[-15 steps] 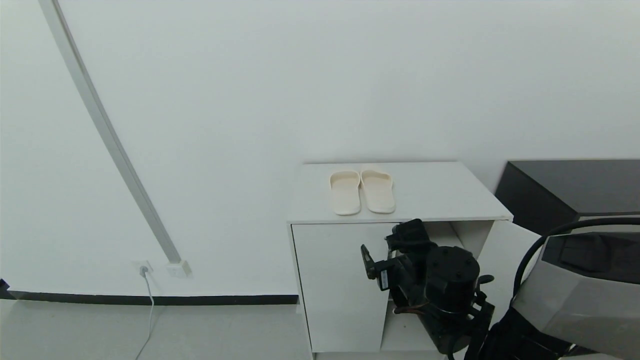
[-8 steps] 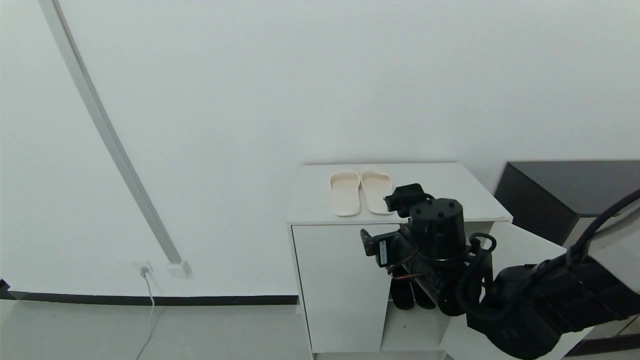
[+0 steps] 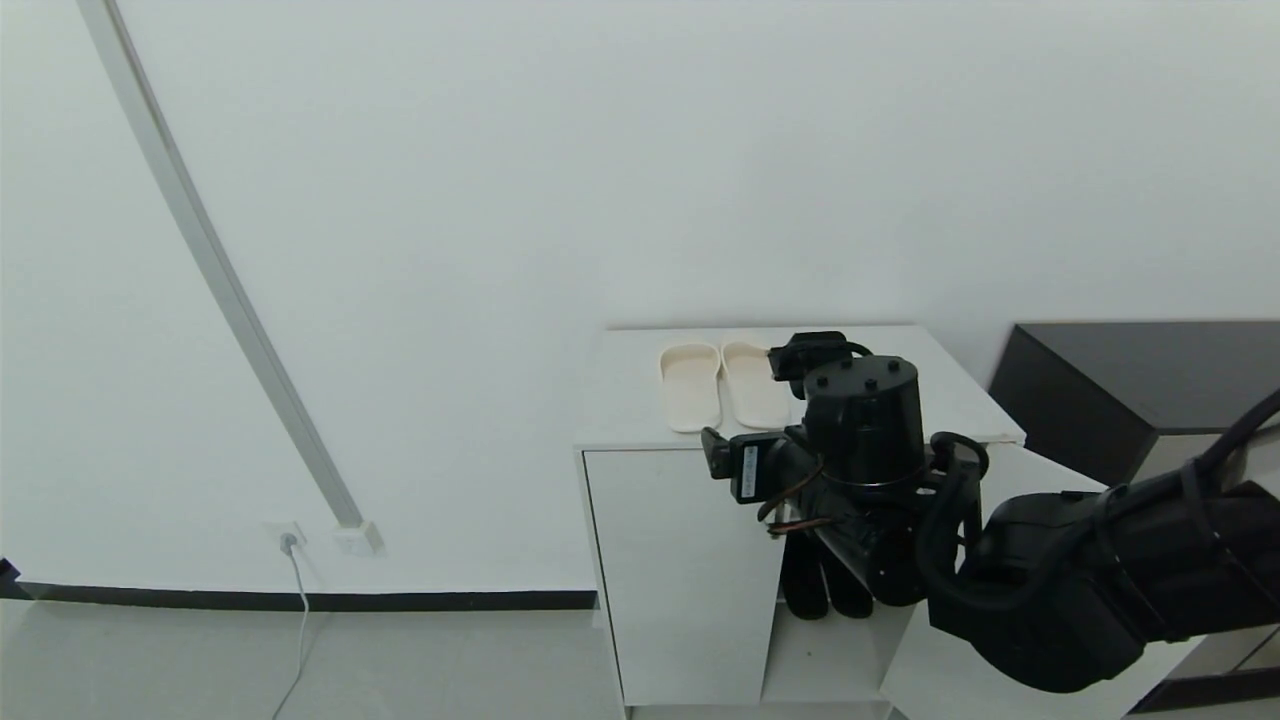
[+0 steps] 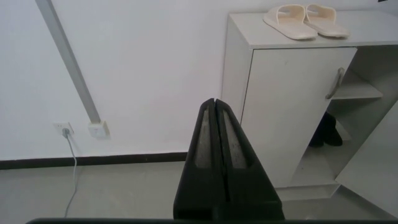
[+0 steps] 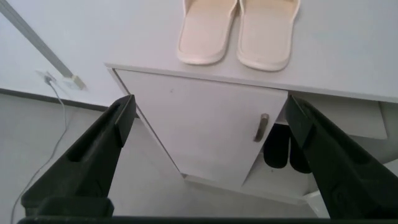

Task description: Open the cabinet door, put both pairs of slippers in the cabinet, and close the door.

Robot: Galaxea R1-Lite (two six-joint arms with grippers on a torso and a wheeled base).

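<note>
A pair of cream slippers [image 3: 725, 385] lies side by side on top of the white cabinet [image 3: 880, 385]. A black pair [image 3: 820, 592] stands inside on the lower shelf, behind the open right door [image 3: 1035, 472]; the left door [image 3: 685, 570] is closed. My right arm [image 3: 860, 430] hangs in front of the cabinet at the height of its top. In the right wrist view my right gripper [image 5: 210, 106] is open wide and holds nothing, with the cream slippers [image 5: 236, 25] and black slippers [image 5: 286, 149] beyond it. My left gripper [image 4: 216, 104] is shut and holds nothing, well back from the cabinet [image 4: 292, 112].
A dark, low piece of furniture [image 3: 1140, 370] stands right of the cabinet. A wall socket with a cable [image 3: 290, 545] and a slanted grey rail [image 3: 210, 260] are on the wall to the left. Bare floor [image 3: 300, 660] lies left of the cabinet.
My right arm has risen from in front of the cabinet opening to the level of the cabinet top. The black slippers have come into view on the lower shelf.
</note>
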